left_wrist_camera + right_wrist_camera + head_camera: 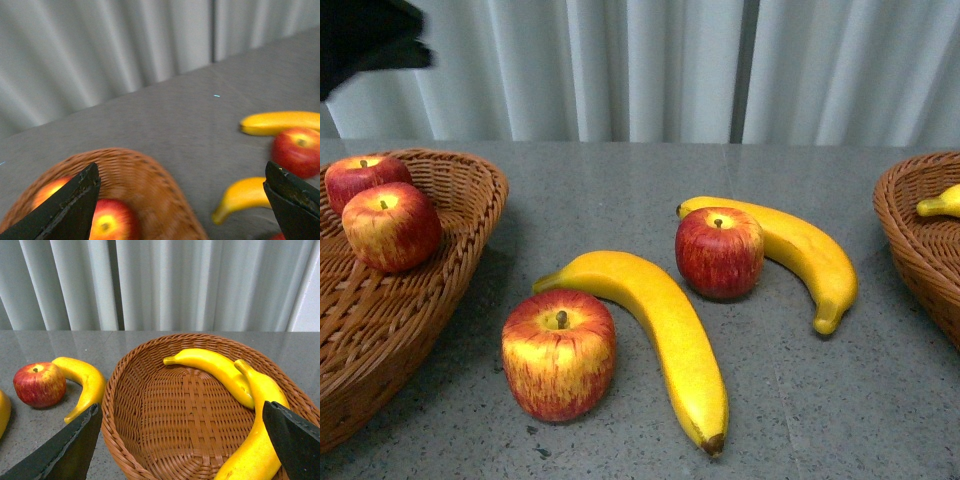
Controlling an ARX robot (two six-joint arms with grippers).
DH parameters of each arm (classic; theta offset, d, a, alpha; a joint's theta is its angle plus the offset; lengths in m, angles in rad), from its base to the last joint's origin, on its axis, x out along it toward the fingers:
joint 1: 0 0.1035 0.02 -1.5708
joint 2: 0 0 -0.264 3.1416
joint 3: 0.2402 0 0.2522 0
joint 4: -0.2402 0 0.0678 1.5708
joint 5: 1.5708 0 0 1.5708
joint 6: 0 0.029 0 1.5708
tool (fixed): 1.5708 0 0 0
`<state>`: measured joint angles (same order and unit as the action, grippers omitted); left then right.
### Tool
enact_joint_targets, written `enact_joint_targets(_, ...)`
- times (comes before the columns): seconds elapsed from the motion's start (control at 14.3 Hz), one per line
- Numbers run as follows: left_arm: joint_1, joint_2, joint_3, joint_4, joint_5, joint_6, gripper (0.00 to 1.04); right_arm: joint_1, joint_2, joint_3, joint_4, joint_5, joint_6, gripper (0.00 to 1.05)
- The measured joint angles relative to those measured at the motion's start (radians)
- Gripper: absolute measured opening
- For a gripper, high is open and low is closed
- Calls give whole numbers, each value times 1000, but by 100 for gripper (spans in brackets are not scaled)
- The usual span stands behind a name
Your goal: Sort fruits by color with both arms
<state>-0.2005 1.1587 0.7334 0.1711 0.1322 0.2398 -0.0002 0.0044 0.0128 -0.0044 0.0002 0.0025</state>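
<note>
Two red apples (558, 355) (719, 252) and two yellow bananas (655, 320) (800, 250) lie on the grey table between the baskets. The left basket (480, 215) holds two apples (390, 225) (360, 175). My left gripper (182, 210) hangs open and empty above that basket's rim (145, 185), over an apple (107, 220). My right gripper (180, 445) is open and empty above the right basket (115, 385), which holds two bananas (215, 370) (257, 440). A black part of the left arm (365, 40) shows at the top left.
Grey curtains hang behind the table. The right basket's rim (895, 220) shows at the front view's right edge with a banana tip (942, 203) inside. The far apple (39, 384) and its banana (82, 382) lie just beside that basket.
</note>
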Motion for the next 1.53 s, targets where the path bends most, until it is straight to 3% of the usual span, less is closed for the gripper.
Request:
enact_joint_targets(0.14, -111, 60, 28, -101, 87, 59, 98, 0, 0, 0, 0, 0, 0, 98)
enact_joint_targets(0.21, -148, 107, 28, -140, 82, 101, 98, 0, 0, 0, 0, 0, 0, 98)
enact_joint_targets(0.49, -183, 186, 1, -171, 97, 194, 98, 0, 0, 0, 0, 0, 0, 98)
enact_joint_targets(1.05, -146, 361, -8, -127, 235, 320, 98, 0, 0, 0, 0, 0, 0, 98)
enact_joint_targets(1.32, -141, 412, -7, -92, 257, 344, 98, 0, 0, 0, 0, 0, 0, 98)
enact_joint_targets(1.53, -137, 429, -7, -53, 278, 344, 79, 0, 0, 0, 0, 0, 0, 98)
